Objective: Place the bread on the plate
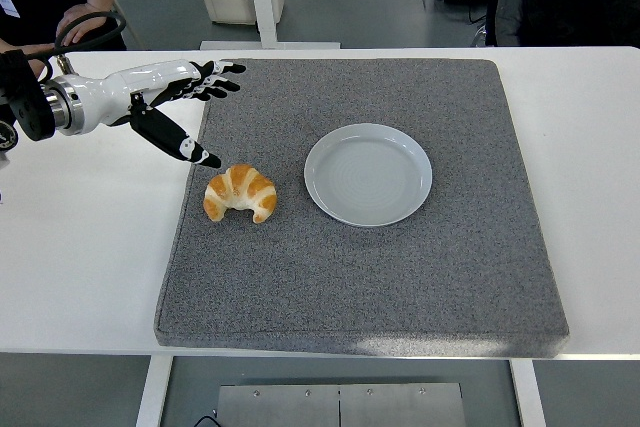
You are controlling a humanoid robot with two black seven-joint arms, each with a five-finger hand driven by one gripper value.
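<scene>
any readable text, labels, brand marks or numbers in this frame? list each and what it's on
None readable.
Croissant, plate, grey mat and white table: no print on any of them.
Left hand: black and white shell, no legible marking.
Person at top left: a white tag shows at the picture's edge, too small to read.

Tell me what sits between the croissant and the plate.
Nothing: in the head view only bare grey mat separates the croissant from the plate.
</scene>
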